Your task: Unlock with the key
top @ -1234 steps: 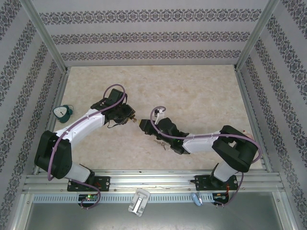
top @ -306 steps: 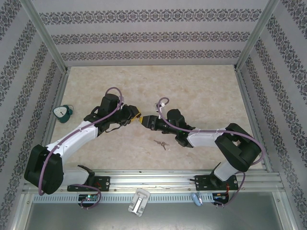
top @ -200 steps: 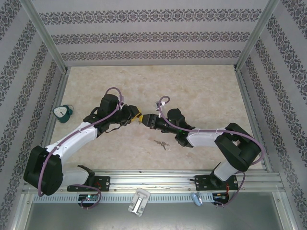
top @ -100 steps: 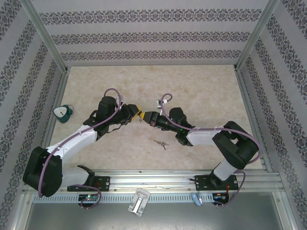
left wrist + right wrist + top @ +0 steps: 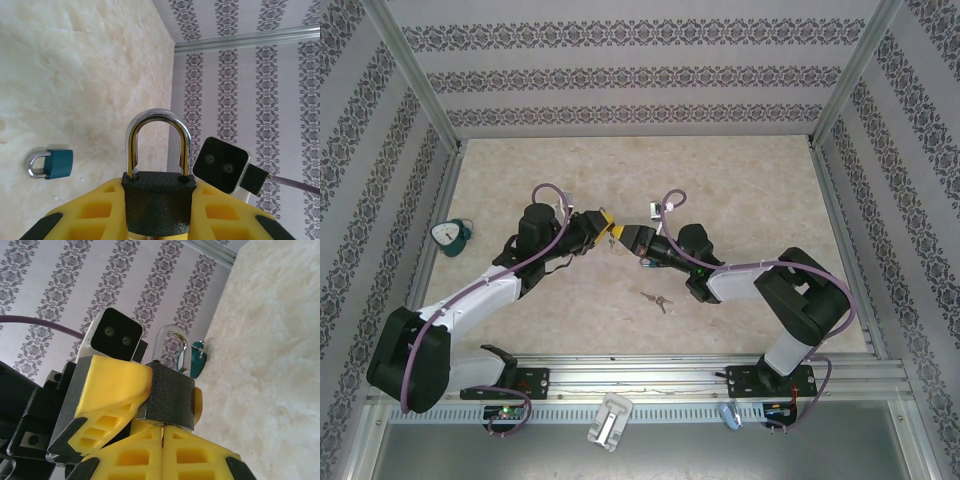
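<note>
A black padlock [image 5: 157, 200] with a silver shackle stands upright between the yellow fingers of my left gripper [image 5: 158, 192], which is shut on its body. In the top view the padlock [image 5: 617, 232] hangs above mid-table where my left gripper [image 5: 605, 225] and right gripper [image 5: 633, 238] meet. My right gripper [image 5: 163, 432] is shut on a thin metal key [image 5: 163, 436] whose tip meets the underside of the padlock [image 5: 167, 392]. A dark hole shows at the foot of the shackle's right leg; I cannot tell whether it is latched.
A teal clock stands near the left wall. A teal padlock lies on the table, and the clock also appears beyond the shackle. A small bunch of keys [image 5: 657, 299] lies on the table in front of the right arm.
Both grippers, joined at the padlock, have shifted toward the far side of the table. The right fingers have closed tighter and the right wrist has swung round.
</note>
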Action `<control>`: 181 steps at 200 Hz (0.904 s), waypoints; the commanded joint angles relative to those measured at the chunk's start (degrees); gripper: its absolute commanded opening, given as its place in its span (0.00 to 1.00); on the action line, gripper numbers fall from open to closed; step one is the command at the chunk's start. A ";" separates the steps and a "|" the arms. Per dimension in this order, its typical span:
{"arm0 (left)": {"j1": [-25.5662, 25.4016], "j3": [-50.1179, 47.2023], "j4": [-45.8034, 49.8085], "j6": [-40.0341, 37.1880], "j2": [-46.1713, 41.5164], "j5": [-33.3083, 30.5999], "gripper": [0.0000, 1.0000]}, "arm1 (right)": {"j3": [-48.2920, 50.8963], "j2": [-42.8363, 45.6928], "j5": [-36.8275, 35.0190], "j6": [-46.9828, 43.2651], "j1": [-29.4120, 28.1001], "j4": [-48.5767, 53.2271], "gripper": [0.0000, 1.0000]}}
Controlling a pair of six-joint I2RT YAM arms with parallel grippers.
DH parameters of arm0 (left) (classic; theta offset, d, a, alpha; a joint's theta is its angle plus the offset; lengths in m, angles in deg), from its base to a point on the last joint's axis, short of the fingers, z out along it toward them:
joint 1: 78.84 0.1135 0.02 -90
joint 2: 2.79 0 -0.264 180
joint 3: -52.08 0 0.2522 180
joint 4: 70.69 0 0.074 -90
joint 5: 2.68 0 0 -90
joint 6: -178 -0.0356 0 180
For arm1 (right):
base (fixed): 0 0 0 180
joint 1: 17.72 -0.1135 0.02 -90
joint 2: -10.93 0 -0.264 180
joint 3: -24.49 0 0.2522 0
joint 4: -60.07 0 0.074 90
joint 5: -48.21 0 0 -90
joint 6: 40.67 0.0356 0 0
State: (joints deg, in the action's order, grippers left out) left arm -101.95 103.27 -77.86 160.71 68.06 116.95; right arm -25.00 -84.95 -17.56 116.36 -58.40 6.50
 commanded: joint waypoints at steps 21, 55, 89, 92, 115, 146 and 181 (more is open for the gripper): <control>-0.95 0.17 -10.84 2.56 -1.37 6.41 0.09 | -0.83 -2.15 4.92 2.45 -0.78 -5.64 0.00; -0.86 1.44 -3.18 0.65 -3.10 4.30 0.11 | -0.10 0.80 3.40 -1.48 -0.48 1.32 0.13; -0.81 4.25 10.12 -2.26 -5.10 0.47 0.14 | 2.04 4.68 1.42 -5.81 0.40 8.37 0.26; -0.80 4.56 11.44 -2.41 -5.12 0.03 0.14 | 2.14 5.04 1.25 -6.30 0.43 9.21 0.27; -0.70 6.51 20.93 -3.38 -4.87 -2.47 0.15 | 2.41 7.81 0.17 -10.10 0.49 15.36 0.33; -0.62 6.65 25.04 -0.90 -3.67 -3.02 0.15 | 1.98 11.70 -3.02 -15.65 -0.09 23.11 0.38; -0.63 7.66 29.16 -0.13 -2.41 -3.36 0.16 | 2.24 13.74 -6.97 -20.09 -1.85 24.44 0.45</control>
State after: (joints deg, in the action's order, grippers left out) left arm -102.39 108.54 -53.42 159.94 65.02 114.29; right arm -23.49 -73.01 -20.62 102.04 -58.75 28.56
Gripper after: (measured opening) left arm 0.251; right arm 0.430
